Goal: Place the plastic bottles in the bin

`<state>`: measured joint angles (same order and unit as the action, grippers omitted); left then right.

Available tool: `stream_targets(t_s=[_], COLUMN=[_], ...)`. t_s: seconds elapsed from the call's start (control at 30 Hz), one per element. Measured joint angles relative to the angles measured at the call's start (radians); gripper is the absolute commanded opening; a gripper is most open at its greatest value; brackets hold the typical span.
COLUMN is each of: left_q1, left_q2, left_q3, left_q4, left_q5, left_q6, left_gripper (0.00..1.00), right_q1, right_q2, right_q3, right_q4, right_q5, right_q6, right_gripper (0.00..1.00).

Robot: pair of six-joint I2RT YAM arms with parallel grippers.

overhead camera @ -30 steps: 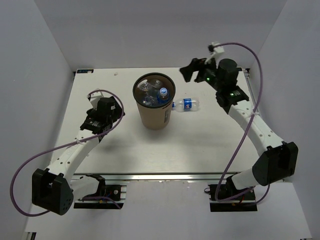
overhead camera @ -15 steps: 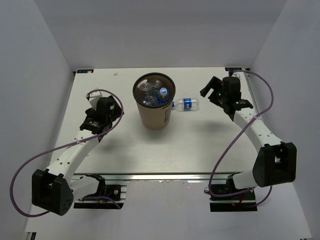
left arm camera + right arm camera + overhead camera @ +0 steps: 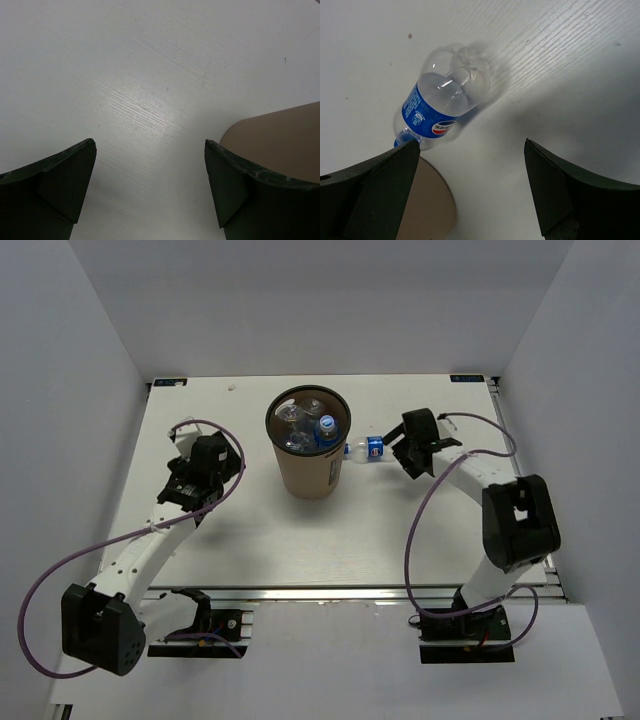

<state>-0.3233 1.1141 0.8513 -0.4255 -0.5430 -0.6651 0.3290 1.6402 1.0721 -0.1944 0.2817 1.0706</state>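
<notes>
The brown bin [image 3: 310,475] stands at the table's middle back, and several clear bottles [image 3: 305,425] lie inside it. One more clear bottle with a blue label [image 3: 370,449] lies on its side on the table, its cap end touching the bin's right side. My right gripper [image 3: 402,445] is open and empty, low over the table just right of that bottle. In the right wrist view the bottle [image 3: 442,107] lies ahead of the open right gripper [image 3: 470,170], next to the bin [image 3: 427,205]. My left gripper [image 3: 205,465] is open and empty, left of the bin [image 3: 285,135].
White walls close in the table at the back and both sides. Purple cables loop from both arms. The table's near edge carries the arm bases and a metal rail [image 3: 330,592].
My right arm has swung down from high at the back right to low over the table, ending just right of the lying bottle. The left arm has barely moved.
</notes>
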Motion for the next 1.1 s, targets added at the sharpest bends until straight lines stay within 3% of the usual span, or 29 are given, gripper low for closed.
stream_targets(t_s=[0.37,0.77,0.9,1.03,1.1], left_q1=[0.000,0.000,0.000,0.000,0.000], left_q2=[-0.009,-0.009,-0.009,-0.009,-0.009], left_q3=[-0.012,-0.012,-0.012,-0.012,-0.014], left_q4=[0.011,0.016,0.016,0.016,0.016], left_q5=[0.031,0.035,0.035,0.035,0.035], left_q6=[0.010,0.013,0.013,0.012,0.011], left_gripper=[0.98,0.98,0.98,0.98,0.98], right_q1=[0.063,0.063,0.063,0.061,0.059], right_q2=[0.210,0.397,0.399,0.399,0.395], right_q3=[0.186,0.361,0.347,0.336,0.322], right_q4=[-0.044,-0.122,-0.126,-0.098,-0.071], right_q5=[0.113,0.150,0.156,0.169,0.174], right_q6=[0.180,0.230,0.230,0.222,0.224], right_gripper=[0.89,0.88,0.77,0.45,0.36])
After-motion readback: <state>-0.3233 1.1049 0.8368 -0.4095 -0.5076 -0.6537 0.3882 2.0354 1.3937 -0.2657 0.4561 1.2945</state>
